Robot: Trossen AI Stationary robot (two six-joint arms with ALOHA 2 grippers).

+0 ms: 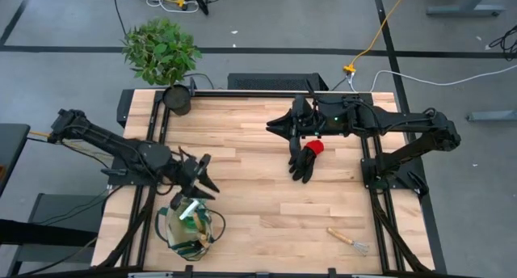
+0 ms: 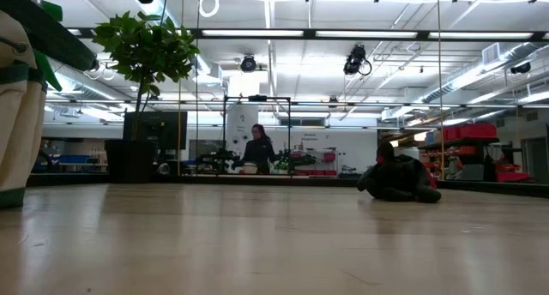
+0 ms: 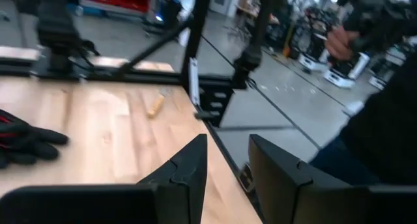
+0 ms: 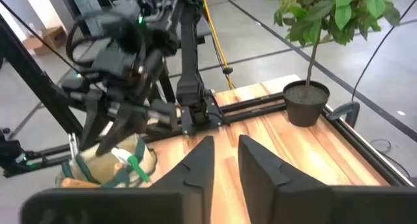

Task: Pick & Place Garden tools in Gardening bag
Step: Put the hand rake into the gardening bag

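A: Where does the high view sit?
B: Overhead, facing straight down; whole table (image 1: pixel 258 189) and both arms in frame.
A: And the low one?
B: At tabletop level, looking across the boards into the room.
A: The wrist views?
B: Close behind each arm's own fingers. The left wrist view and the high view share the black glove (image 3: pixel 23 142); the right wrist view and the high view share the potted plant (image 4: pixel 313 48).

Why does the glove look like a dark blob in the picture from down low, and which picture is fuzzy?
Low view: bright ceiling lights sit behind the glove, so it shows as a dark shape. Left wrist view: smeared and soft, with the wooden-handled tool only a blurry streak. High view: even light, and the glove shows black with a red cuff.
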